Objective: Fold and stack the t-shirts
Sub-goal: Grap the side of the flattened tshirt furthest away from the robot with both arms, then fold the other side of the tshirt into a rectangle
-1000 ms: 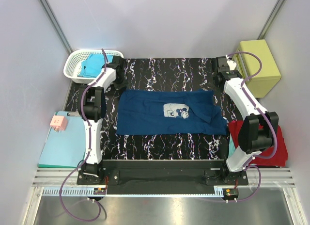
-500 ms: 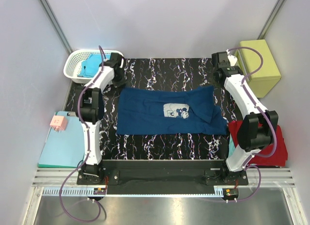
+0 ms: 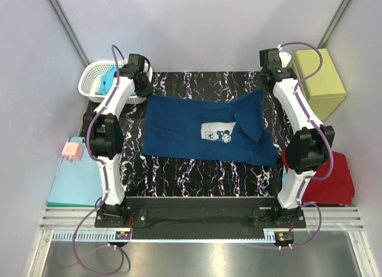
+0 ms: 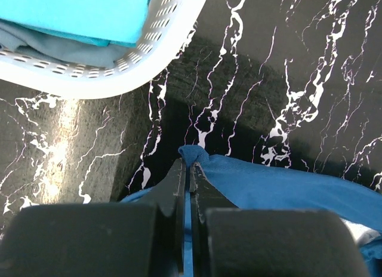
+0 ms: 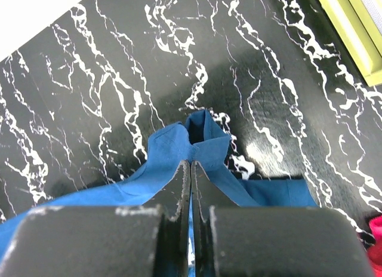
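On the left margin, beside the counter [image 3: 197, 175], lies a flat rigid teal clipboard [image 3: 74, 184] carrying a small pink block [image 3: 71, 150]. At the far left corner stands a white perforated plastic basket [image 3: 87, 88], oval in outline, with a turquoise t-shirt [image 3: 108, 81] bundled inside. The counter surface is black with white marble-like veining.

Left end effector [image 4: 190, 168]: fingers pressed together on the far left corner of the navy t-shirt [image 3: 179, 131], with a small tuft of cloth showing past the tips, just beside the basket rim.

The navy t-shirt is soft, matte cotton, spread mid-counter with its long axis running left to right. Its pale square cartoon print [image 3: 216, 132] faces up, slightly right of centre. A creased fold runs diagonally from the far right corner toward the near right edge.

Right end effector [image 5: 190, 165]: jaws closed on the far right corner of the same shirt, the fabric bunched into a peak beyond the tips.

Further right stands a yellow-green box [image 3: 322, 80], far side, and a red t-shirt [image 3: 331, 181], near side, off the counter edge.
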You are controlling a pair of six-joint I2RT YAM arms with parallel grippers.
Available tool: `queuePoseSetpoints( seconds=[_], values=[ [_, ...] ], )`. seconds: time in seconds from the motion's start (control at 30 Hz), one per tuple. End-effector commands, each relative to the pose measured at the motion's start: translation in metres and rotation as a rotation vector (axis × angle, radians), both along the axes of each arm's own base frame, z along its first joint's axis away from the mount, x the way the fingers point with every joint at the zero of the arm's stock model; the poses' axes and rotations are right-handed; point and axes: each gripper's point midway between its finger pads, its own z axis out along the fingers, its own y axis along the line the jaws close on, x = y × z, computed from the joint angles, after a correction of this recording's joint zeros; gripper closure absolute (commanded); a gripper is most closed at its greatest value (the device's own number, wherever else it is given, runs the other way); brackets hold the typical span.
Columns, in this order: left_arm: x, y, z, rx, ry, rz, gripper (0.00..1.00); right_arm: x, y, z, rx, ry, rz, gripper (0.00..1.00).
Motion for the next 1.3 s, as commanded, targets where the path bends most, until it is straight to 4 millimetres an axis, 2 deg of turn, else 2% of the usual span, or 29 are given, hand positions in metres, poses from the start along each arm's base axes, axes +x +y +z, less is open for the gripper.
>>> queuePoseSetpoints(
  seconds=[0.0,0.07,0.13,0.17,0.2,0.27,0.33,0.57,0.63,0.73,0.87,1.07,1.23,1.27],
  values=[
    [0.002,-0.002,0.046,-0.015,-0.102,-0.021,1.0,0.021,-0.002,0.029,-0.036,-0.08,-0.014,1.0],
    [0.001,-0.003,0.049,-0.016,-0.107,-0.024,1.0,0.028,-0.004,0.031,-0.051,-0.087,-0.022,1.0],
    [0.0,-0.003,0.052,-0.017,-0.111,-0.024,1.0,0.035,-0.005,0.044,-0.059,-0.115,-0.022,1.0],
    [0.0,-0.003,0.053,-0.018,-0.114,-0.026,1.0,0.04,-0.005,0.041,-0.065,-0.112,-0.024,1.0],
    [0.0,-0.003,0.053,-0.018,-0.114,-0.026,1.0,0.043,-0.005,0.053,-0.069,-0.133,-0.023,1.0],
    [-0.001,-0.002,0.054,-0.016,-0.116,-0.024,1.0,0.05,-0.004,0.054,-0.071,-0.134,-0.023,1.0],
    [-0.003,-0.001,0.053,-0.012,-0.113,-0.025,1.0,0.054,-0.003,0.067,-0.065,-0.162,-0.022,1.0],
    [-0.005,-0.001,0.053,-0.008,-0.111,-0.025,1.0,0.068,-0.001,0.07,-0.072,-0.184,-0.018,1.0],
    [-0.005,-0.001,0.053,-0.005,-0.111,-0.025,1.0,0.073,-0.001,0.076,-0.073,-0.204,-0.015,1.0],
    [-0.004,0.0,0.053,-0.003,-0.111,-0.022,1.0,0.082,0.001,0.074,-0.071,-0.214,-0.007,1.0],
    [-0.002,0.001,0.052,0.005,-0.113,-0.021,1.0,0.092,0.006,0.064,-0.066,-0.206,0.003,1.0],
    [0.004,0.0,0.046,0.005,-0.106,-0.026,1.0,0.103,0.002,0.047,-0.075,-0.188,0.003,1.0],
    [0.004,0.0,0.049,0.002,-0.112,-0.026,1.0,0.101,0.001,0.048,-0.074,-0.185,-0.004,1.0],
    [0.003,0.0,0.051,0.003,-0.115,-0.027,1.0,0.097,0.001,0.055,-0.077,-0.191,-0.004,1.0]
  ],
)
